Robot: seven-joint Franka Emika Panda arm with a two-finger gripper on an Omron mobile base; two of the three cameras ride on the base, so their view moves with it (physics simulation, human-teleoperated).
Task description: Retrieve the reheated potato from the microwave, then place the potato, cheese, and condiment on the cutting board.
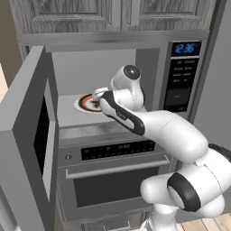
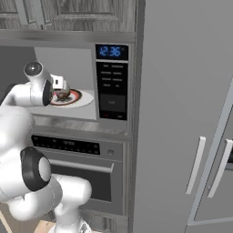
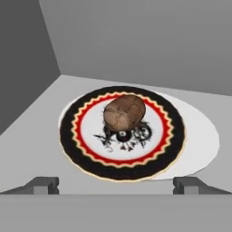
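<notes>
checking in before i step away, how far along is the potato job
Done: the stainless-steel microwave's door is swung open and the white arm has reached inside. In hand: the open claw faces the brown roundish potato, which sits untouched on the round black-and-red patterned plate. Left: grasping it, pulling it out, and all the placing on the board.

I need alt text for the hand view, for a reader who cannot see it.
A brown potato sits on a round plate with a black and red rim, inside the grey microwave. The open tool points at it, fingertips apart, not touching.
</notes>
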